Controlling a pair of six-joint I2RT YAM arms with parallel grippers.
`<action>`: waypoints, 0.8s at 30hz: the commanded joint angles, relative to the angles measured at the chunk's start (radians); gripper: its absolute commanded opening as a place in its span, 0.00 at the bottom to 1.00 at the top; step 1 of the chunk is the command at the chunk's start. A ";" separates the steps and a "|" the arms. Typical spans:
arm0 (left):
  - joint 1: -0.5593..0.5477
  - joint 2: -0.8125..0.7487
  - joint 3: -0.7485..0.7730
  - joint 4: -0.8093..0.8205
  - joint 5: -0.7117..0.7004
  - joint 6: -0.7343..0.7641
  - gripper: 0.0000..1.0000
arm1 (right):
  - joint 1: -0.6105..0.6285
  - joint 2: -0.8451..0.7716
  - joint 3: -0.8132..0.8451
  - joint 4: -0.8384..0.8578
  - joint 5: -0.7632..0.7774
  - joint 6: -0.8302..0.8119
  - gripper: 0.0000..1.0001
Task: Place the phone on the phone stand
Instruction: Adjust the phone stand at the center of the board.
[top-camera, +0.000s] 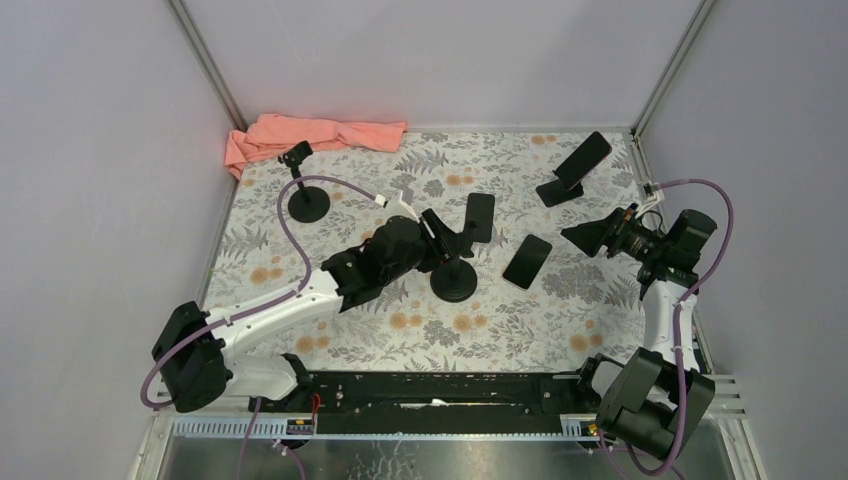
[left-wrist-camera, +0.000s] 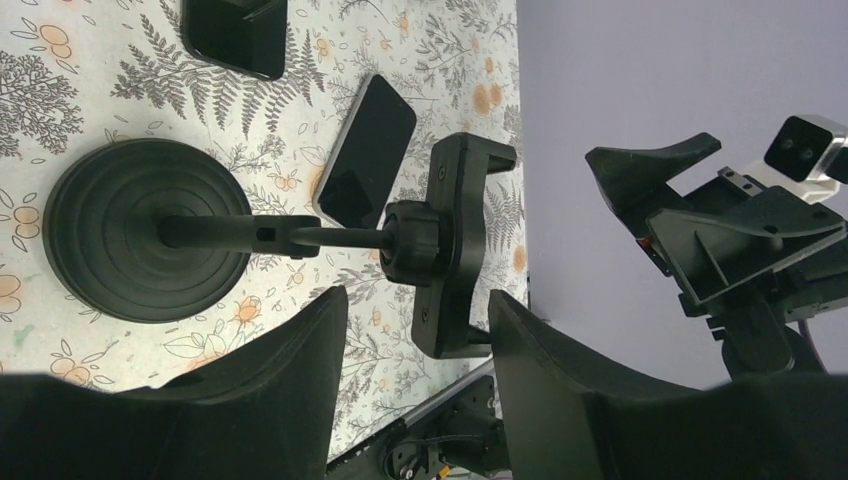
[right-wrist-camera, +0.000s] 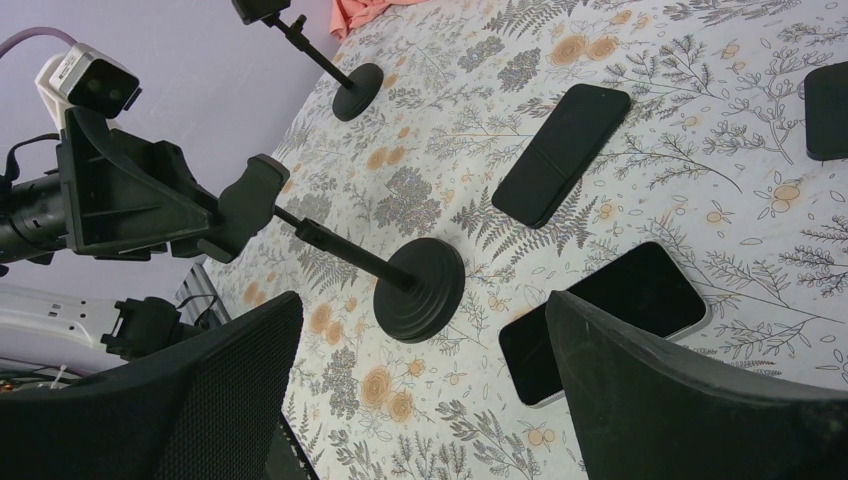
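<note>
your left gripper (left-wrist-camera: 418, 300) has its fingers apart around the lower end of the clamp head (left-wrist-camera: 455, 245) on the phone stand (top-camera: 455, 280). one finger shows a clear gap to the clamp. you cannot tell whether the other finger touches it. the stand rests on its round base at mid-table.

your right gripper (top-camera: 590, 238) is spread wide and holds nothing, off to the right of the stand. the phone (top-camera: 527, 261) lies flat on the table (top-camera: 520, 335), between the stand's base and your right gripper. it sits just ahead of the right fingertips and apart from them. from the right wrist it shows partly behind the right-hand finger, with only one end in the gap. a second phone (top-camera: 480, 215) lies flat just beyond the clamp head, near your left fingertips.
</note>
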 joint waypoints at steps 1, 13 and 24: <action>-0.008 0.028 0.046 0.011 -0.056 0.030 0.59 | 0.003 -0.012 0.011 0.010 -0.027 -0.012 1.00; -0.009 0.088 0.101 -0.008 -0.010 0.074 0.32 | 0.002 -0.011 0.010 0.007 -0.027 -0.015 1.00; 0.037 0.041 0.074 0.098 0.203 0.272 0.03 | 0.015 -0.007 -0.001 0.021 -0.041 -0.008 1.00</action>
